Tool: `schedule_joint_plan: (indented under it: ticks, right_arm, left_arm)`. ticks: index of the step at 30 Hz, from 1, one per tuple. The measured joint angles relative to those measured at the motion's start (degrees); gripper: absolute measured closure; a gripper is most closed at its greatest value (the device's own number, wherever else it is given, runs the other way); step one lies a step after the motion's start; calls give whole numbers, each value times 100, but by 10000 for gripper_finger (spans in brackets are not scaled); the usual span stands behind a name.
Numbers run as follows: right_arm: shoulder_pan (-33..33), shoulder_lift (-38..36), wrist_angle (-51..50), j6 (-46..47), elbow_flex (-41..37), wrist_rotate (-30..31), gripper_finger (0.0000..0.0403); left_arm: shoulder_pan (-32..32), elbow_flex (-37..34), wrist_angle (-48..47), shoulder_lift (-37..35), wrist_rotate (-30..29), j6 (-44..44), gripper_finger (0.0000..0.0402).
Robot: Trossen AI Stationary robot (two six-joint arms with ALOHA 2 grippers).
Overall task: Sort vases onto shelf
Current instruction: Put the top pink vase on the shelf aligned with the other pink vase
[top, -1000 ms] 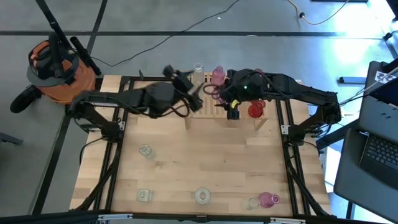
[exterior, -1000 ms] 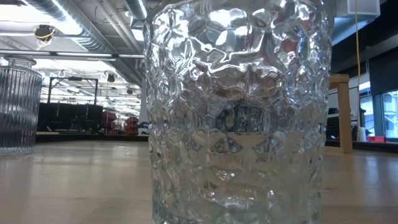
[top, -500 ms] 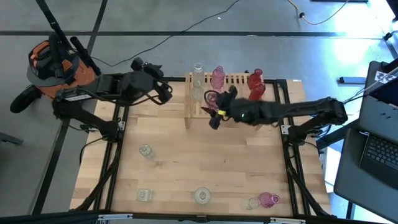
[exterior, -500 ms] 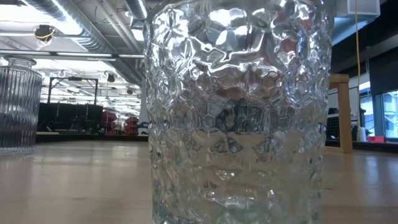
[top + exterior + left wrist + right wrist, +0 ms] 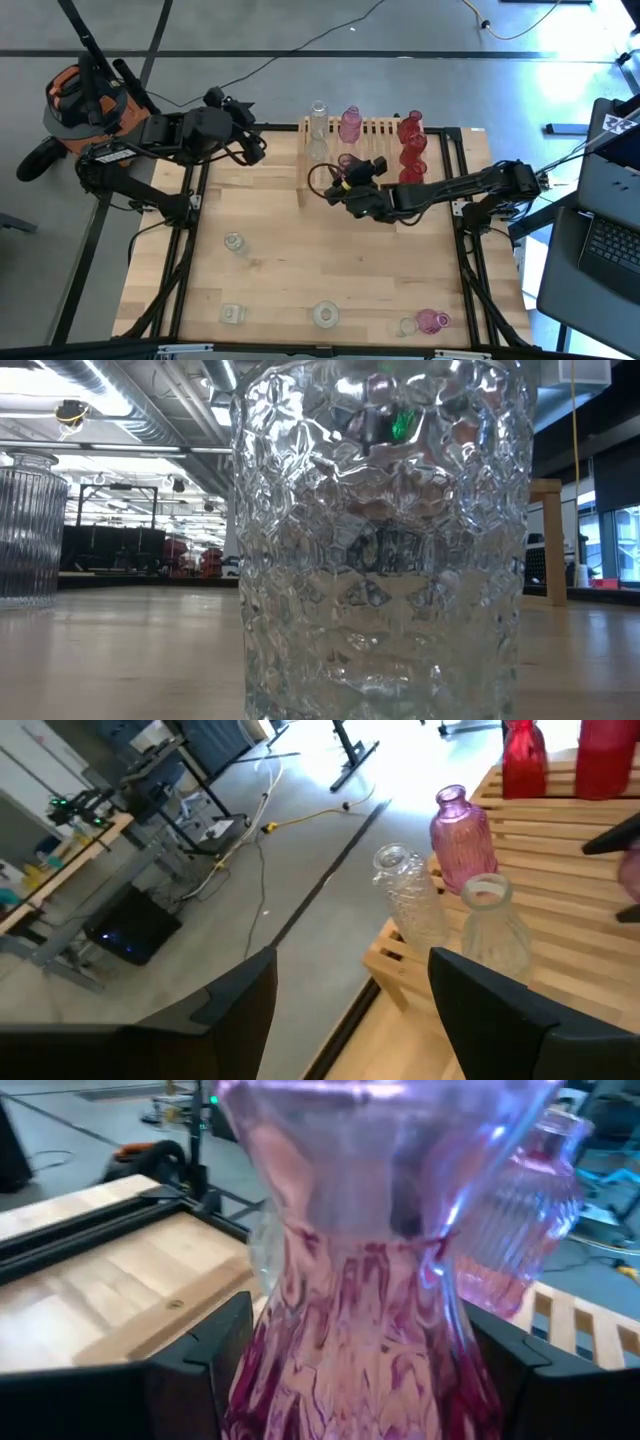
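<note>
Your right gripper (image 5: 345,180), shut around a pink vase (image 5: 370,1290) held upright, sits just before the shelf (image 5: 375,128); left gripper (image 5: 255,150) open, empty.

Our left gripper (image 5: 255,148) hangs open, arm folded at the far left corner; our right gripper (image 5: 345,172) reaches mid-table, fingers clamped.

No text, label, brand or number can be read anywhere.

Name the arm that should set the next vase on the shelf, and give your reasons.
Right. The right gripper already holds a pink vase between its fingers, beside the shelf. The left gripper is open, at the table's far left edge.
</note>
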Motion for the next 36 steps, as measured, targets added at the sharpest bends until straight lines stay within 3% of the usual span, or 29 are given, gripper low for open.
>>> schedule_joint_plan:
  ticks: [13, 22, 30, 36]
  right_arm:
    - [-15, 430, -214, 391, 2, 674, 170]
    - [-150, 430, -858, 670, 2, 631, 170]
    - [-330, 433, -861, 671, 2, 383, 77]
    - [-328, 433, -861, 668, 2, 336, 88]
  left_arm:
    - [-2, 0, -27, -4, 298, 13, 151]
    - [-2, -2, -33, -4, 298, -2, 151]
    - [-2, -2, -31, -4, 298, -48, 151]
    - [-2, -2, -31, -4, 298, -153, 151]
